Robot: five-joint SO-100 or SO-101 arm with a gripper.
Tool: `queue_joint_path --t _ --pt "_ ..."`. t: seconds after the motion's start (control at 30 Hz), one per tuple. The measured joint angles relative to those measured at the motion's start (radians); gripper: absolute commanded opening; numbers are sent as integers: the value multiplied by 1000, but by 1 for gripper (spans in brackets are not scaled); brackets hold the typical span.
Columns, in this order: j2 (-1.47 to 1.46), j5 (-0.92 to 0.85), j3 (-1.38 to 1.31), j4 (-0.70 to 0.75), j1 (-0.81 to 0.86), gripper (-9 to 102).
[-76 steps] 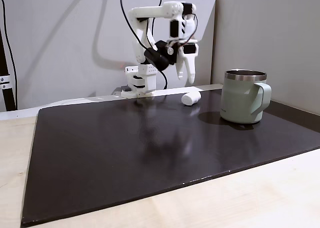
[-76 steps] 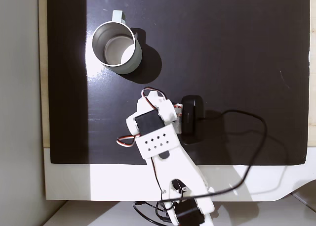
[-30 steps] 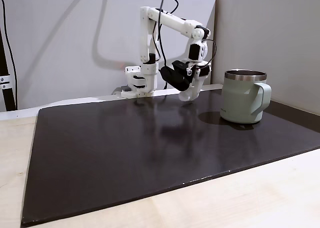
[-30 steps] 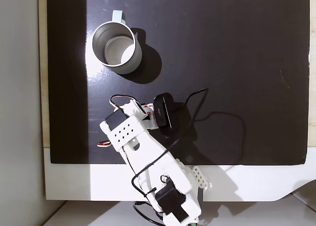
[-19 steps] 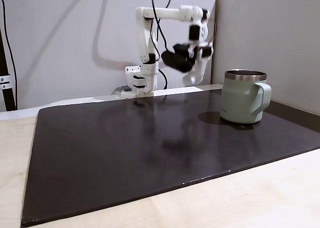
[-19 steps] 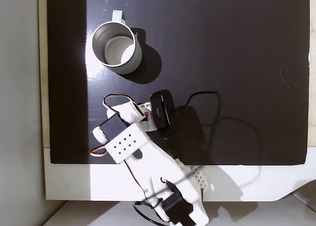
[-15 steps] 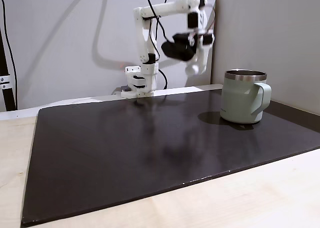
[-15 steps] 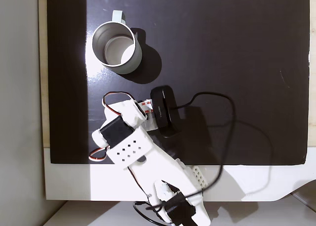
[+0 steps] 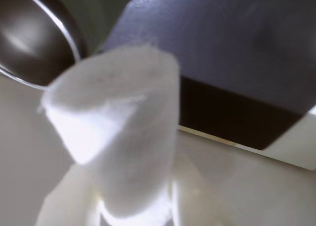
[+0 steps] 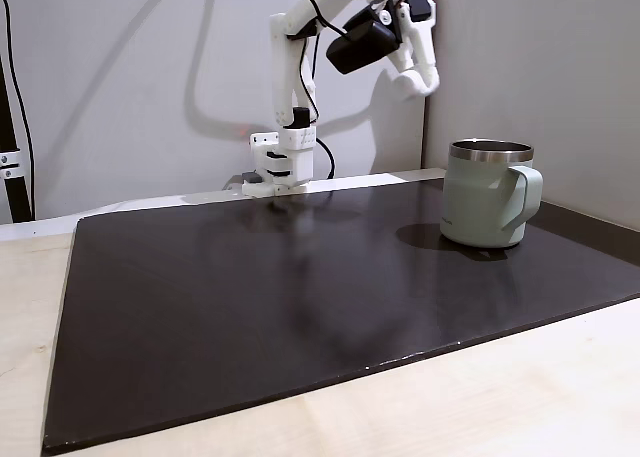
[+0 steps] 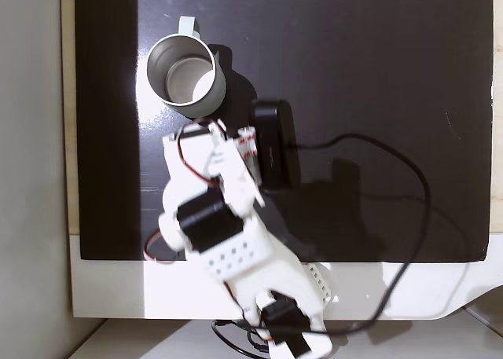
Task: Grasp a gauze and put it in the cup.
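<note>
In the wrist view, the steel rim of the cup is seen at the upper left, and just to its right the gauze is seen close up, standing as a white roll and clenched in the pincer, whose pale fingers are blurred at the bottom edge beneath it. To the right of the roll, the dark mat and a strip of the pale counter are seen far below, which suggests the load is carried high so that it can pass over the rim. In a fixed view from the side, the arm is raised at the back of the mat, with the pincer held well above and to the left of the cup; the roll itself cannot be made out there. In a fixed view from above, the cup is shown at the upper left with its mouth open and unobstructed, and the pincer is pointed toward it from just below, near the wall but not yet over the opening. The carry is judged to be under way, and a short reach farther is thought necessary before release.
</note>
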Motion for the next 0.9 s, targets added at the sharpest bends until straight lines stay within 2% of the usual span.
queue_joint_path --t 0.27,0.57,0.9 --pt "-298 60 -305 -26 51 0" --pt "-704 75 -857 67 75 0" --pt "-845 74 -1025 72 5 0"
